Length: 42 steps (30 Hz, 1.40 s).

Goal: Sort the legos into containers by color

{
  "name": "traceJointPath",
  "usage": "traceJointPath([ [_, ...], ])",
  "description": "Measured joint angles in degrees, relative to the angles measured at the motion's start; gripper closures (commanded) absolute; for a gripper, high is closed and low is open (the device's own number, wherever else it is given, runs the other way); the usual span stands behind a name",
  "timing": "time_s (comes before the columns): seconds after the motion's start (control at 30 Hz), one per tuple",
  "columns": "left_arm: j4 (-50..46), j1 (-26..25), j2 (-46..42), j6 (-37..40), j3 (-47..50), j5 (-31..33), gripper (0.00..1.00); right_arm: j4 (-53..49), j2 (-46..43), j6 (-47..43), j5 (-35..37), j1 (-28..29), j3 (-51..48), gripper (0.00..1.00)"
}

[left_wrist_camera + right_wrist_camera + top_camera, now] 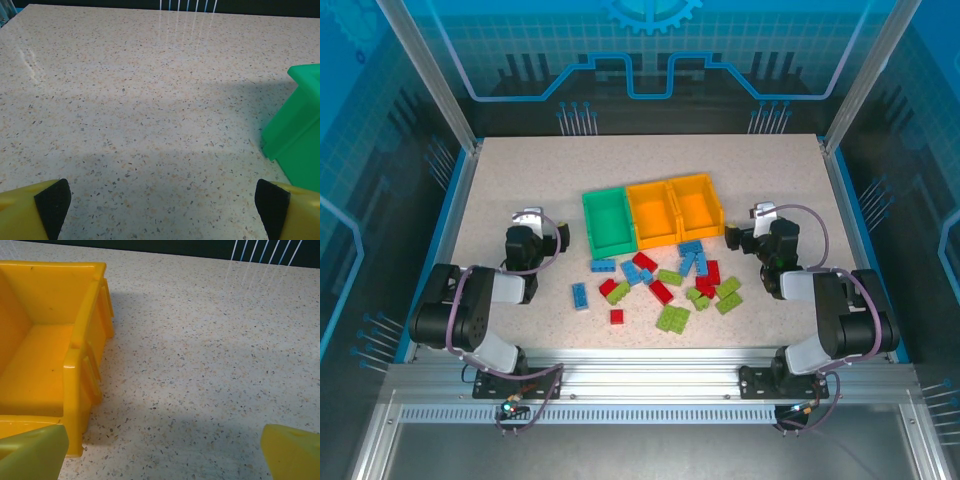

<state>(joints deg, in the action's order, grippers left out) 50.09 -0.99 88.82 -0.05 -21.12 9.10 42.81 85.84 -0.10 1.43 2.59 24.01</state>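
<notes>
Three empty bins stand in a row at mid-table: a green bin (607,223), an orange-yellow bin (653,212) and a second orange-yellow bin (696,206). Several red, blue and lime green legos (665,280) lie scattered in front of them. My left gripper (532,222) rests left of the green bin (297,135), open, with bare table between its fingers (52,202). My right gripper (763,216) sits right of the bins, open, beside the orange-yellow bin (50,350), nothing between its fingers (292,452).
The speckled table (520,170) is fenced by a blue rim and metal posts (445,95). Bare surface stretches behind the bins and at both sides. A lone blue lego (580,295) and a small red lego (616,316) lie nearest the left arm.
</notes>
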Motion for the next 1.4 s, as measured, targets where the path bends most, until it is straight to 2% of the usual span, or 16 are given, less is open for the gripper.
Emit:
traceJointPath([
  [0.27, 0.0, 0.0, 0.0, 0.0, 0.0, 0.0, 0.01, -0.7, 0.0, 0.0, -0.3, 0.0, 0.3, 0.01],
  [0.33, 0.0, 0.0, 0.0, 0.0, 0.0, 0.0, 0.01, -3.4, -0.1, 0.0, -0.5, 0.0, 1.5, 0.02],
  [0.43, -2.1, 0.0, -0.9, 0.0, -0.5, 0.0, 0.01, -14.5, -1.4, 0.3, -0.4, 0.0, 7.5, 0.05],
  [0.63, -20.4, 0.0, -11.4, -2.8, -8.2, 0.0, 0.01, -38.1, -5.3, 1.8, 0.1, 1.9, 24.5, 0.06],
  [0.77, -33.8, -0.3, -20.0, -7.7, -14.0, 0.1, 0.01, -52.7, -6.9, 3.7, 1.4, 7.9, 32.1, 0.07],
  [0.9, -46.8, -3.4, -26.9, -12.2, -16.5, 1.3, 0.01, -66.1, -7.1, 7.6, 1.5, 15.8, 35.6, 0.09],
  [0.97, -53.1, -5.2, -29.2, -14.6, -17.0, 1.8, 0.01, -71.1, -7.1, 10.0, 1.6, 19.7, 35.9, 0.10],
  [1.1, -64.5, -9.1, -33.5, -19.8, -17.0, 3.5, 0.01, -79.6, -7.0, 18.2, 1.1, 26.2, 35.9, 0.19],
  [1.27, -73.0, -12.6, -37.4, -26.5, -16.5, 6.0, 0.01, -86.7, -4.0, 28.1, 1.5, 29.0, 38.0, 0.21],
  [1.4, -77.4, -15.1, -37.1, -30.6, -15.2, 7.2, 0.01, -89.6, -0.2, 33.4, 1.8, 31.2, 41.3, 0.24],
])
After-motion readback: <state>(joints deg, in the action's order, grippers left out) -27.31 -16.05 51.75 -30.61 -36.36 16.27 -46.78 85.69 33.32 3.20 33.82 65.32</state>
